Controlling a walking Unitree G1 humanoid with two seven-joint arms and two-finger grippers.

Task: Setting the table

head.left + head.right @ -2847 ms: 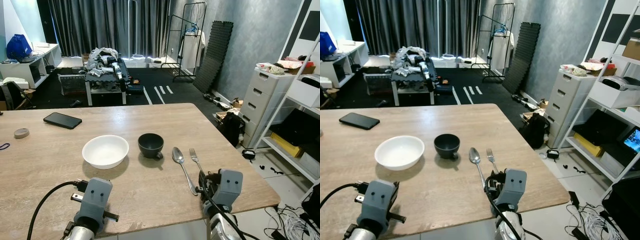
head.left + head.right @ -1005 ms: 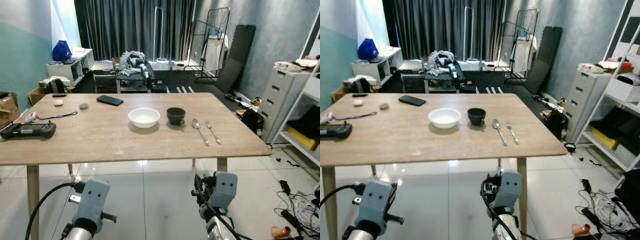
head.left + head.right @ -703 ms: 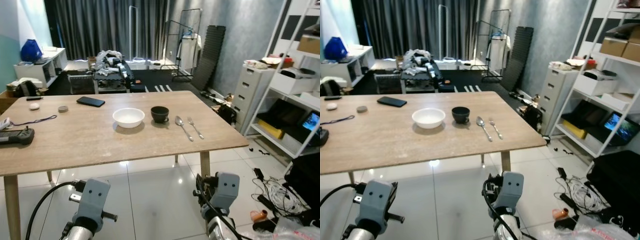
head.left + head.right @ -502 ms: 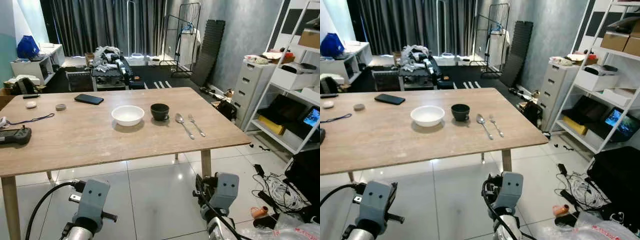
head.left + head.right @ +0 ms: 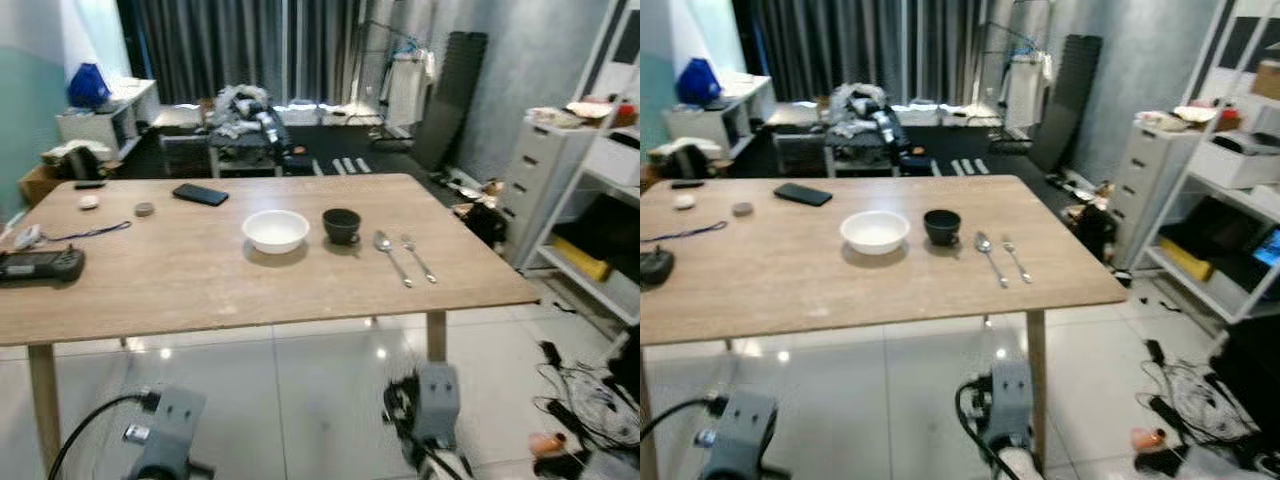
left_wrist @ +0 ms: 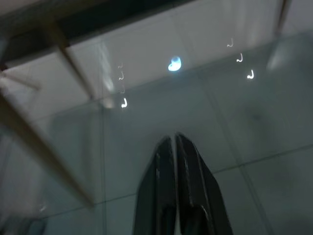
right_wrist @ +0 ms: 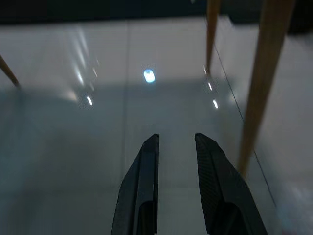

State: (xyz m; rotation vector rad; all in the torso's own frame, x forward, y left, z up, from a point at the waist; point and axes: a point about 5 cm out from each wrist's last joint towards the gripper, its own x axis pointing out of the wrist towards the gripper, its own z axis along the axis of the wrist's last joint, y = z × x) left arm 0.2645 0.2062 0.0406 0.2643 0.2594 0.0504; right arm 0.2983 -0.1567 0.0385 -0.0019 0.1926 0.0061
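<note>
A long rectangular light-wood bench (image 5: 200,290) on slim wooden legs is seen standing on a glossy pale tiled floor (image 5: 320,400), and everything below is placed from this bench. Beyond its far edge a dark-carpeted area with black curtains (image 5: 250,40) and a low cluttered stand (image 5: 245,125) is visible; off its right end a white drawer unit (image 5: 530,170) and open white shelving (image 5: 1240,190) are set against the wall.

On the bench top, right of its middle and toward the far edge, the place setting is laid in a row. A round white ceramic bowl (image 5: 275,229) is placed at the left of the row, with a small black cup (image 5: 342,225) just beside it on the right. Further right a silver metal spoon (image 5: 390,256) is laid pointing toward the near edge, and a silver metal fork (image 5: 418,257) lies close alongside it, apart from it.

Toward the bench's left end a black game controller (image 5: 40,265) is rested near the front, with a thin dark cord (image 5: 80,234) behind it. A black smartphone (image 5: 200,194) lies flat near the far edge, and a small grey disc (image 5: 144,209) and a small white object (image 5: 89,201) are set to its left.

In front of the bench's near edge, below the top, both arms are held low over the tiles. The left tool (image 6: 175,147) is pressed closed, its two black fingers touching, and nothing is held. The right tool (image 7: 176,147) is parted by a clear gap, nothing is gripped, and a wooden bench leg (image 7: 264,73) is seen just beside it.
</note>
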